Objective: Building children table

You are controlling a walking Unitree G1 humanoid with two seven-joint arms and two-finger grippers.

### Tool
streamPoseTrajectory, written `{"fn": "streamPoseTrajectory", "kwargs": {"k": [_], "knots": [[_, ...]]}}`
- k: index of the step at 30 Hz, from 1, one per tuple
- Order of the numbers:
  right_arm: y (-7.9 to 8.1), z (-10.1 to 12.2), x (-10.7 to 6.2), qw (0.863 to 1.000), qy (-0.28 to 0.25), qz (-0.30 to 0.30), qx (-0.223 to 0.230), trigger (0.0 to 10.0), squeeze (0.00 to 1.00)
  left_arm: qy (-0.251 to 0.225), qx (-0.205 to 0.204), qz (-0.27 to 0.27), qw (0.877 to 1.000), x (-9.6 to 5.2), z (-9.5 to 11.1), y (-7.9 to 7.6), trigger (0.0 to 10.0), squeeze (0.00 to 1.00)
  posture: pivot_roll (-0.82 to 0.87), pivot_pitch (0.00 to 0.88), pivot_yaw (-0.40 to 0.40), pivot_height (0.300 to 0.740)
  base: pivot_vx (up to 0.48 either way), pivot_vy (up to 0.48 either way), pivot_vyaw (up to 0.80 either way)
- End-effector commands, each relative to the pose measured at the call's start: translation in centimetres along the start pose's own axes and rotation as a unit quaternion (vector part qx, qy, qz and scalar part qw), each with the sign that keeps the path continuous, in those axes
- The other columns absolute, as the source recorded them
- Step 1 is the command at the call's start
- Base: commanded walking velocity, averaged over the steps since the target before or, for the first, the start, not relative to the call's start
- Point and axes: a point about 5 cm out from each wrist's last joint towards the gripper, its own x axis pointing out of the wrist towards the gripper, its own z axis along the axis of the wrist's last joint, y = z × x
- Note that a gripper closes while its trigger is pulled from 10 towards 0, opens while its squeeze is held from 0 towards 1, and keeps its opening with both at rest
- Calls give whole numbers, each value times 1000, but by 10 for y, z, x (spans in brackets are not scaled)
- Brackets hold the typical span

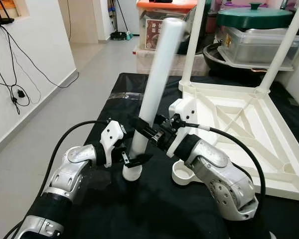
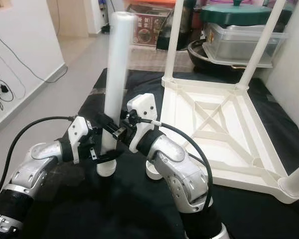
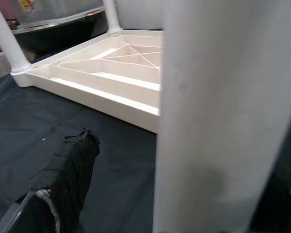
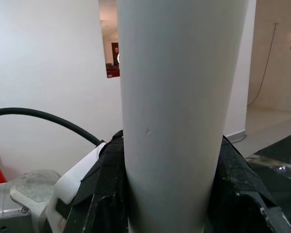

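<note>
The right claw [image 1: 148,133] is clamped on the white leg [image 1: 157,84], its black fingers [image 4: 106,194] pressed to either side of the tube low on its length. The left claw [image 1: 131,158] grips the same leg just below, near the flared foot, with one padded finger [image 3: 70,177] showing beside the tube in the left wrist view. The leg stands almost upright, tilted slightly, with its foot on the black table [image 1: 154,209]. Just beside it, by the right arm, is the empty leg socket at the tabletop's near corner. Further right the tabletop [image 1: 249,124] lies upside down, ribs up, with two legs [image 1: 284,47] already standing in its far corners. Storage boxes [image 1: 162,25] and a green-lidded pot [image 1: 254,17] stand behind.
</note>
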Motion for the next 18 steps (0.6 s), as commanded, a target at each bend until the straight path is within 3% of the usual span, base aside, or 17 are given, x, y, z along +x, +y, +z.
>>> {"fn": "streamPoseTrajectory", "kwargs": {"k": [1,10,13,18], "knots": [[5,3,-1,1000,-12,11,4,0,0,0,4,-1,1000,3,-1,-1,10000,0,80,0,-18,740,0,0,0],[0,8,-1,1000,-27,-6,10,0,0,-1,-3,8,1000,1,-4,-3,10000,0,81,0,-23,740,0,0,0],[-17,21,0,999,-39,-24,-13,0,0,2,-23,-24,999,-5,-5,-10,10000,0,86,0,-26,740,0,0,0],[-32,35,-1,998,-52,-35,-30,0,0,15,-33,-52,998,-11,-8,-15,10000,0,90,0,-31,740,0,0,0]]}}
